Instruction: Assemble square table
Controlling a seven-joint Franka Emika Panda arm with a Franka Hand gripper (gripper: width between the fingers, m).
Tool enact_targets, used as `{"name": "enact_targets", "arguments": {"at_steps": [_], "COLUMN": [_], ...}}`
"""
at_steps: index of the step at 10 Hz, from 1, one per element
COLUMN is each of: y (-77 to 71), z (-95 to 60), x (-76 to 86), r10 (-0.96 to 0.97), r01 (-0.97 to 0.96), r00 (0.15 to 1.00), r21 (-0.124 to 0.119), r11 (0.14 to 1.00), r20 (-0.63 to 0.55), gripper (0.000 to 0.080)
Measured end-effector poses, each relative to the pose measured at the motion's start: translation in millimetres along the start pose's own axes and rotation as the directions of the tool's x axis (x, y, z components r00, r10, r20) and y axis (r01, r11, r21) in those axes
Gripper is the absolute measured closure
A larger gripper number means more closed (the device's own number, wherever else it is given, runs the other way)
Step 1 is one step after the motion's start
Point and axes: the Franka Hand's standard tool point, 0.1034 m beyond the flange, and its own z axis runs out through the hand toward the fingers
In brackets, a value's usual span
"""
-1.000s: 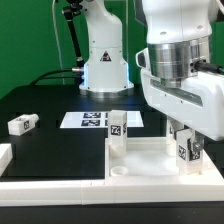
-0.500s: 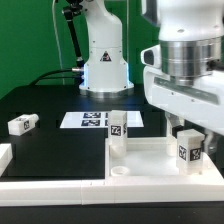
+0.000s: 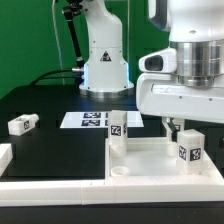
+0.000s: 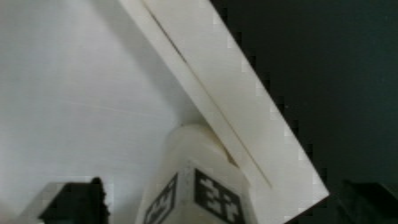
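Since a second ago the tool [image 3: 185, 126] has shifted sideways over the upright leg block [image 3: 190, 148] and spread its jaws. It now hangs just above that block, holding nothing. One dark finger [image 3: 168, 128] shows apart from the block on the exterior view's left. In the wrist view the block [image 4: 199, 178] stands between the two dark fingertips [image 4: 75, 200], with clear gaps on both sides. The block stands upright inside the square top [image 3: 150, 168], at its near corner on the exterior view's right, tag facing the camera. A second leg block [image 3: 118, 130] stands upright at the top's far corner on the exterior view's left. The top lies flat on the black surface [image 3: 50, 140], rim up. A third leg block [image 3: 22, 124] lies on its side well apart, toward the exterior view's left. The marker board [image 3: 90, 120] lies flat behind the top.
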Motion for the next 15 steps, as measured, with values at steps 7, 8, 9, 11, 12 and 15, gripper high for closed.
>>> {"name": "enact_targets", "arguments": {"at_steps": [7, 8, 9, 11, 12, 15], "y": [11.8, 11.8, 12.0, 11.5, 11.5, 10.6], "z": [-4.4, -4.1, -3.9, -3.4, -3.4, -3.3], "x": [16.6, 16.6, 16.6, 16.0, 16.0, 15.4], "r10": [-0.659, -0.636, -0.636, -0.516, -0.466, -0.240], "r01": [0.659, 0.636, 0.636, 0.516, 0.466, 0.240], "r00": [0.751, 0.771, 0.771, 0.856, 0.884, 0.970], "r21": [-0.022, -0.021, -0.021, -0.013, -0.011, -0.004], "r11": [0.752, 0.772, 0.772, 0.857, 0.885, 0.971], "r20": [-0.034, -0.035, -0.034, -0.036, -0.037, -0.033], "gripper": [0.0150, 0.0150, 0.0283, 0.0420, 0.0511, 0.0511]}}
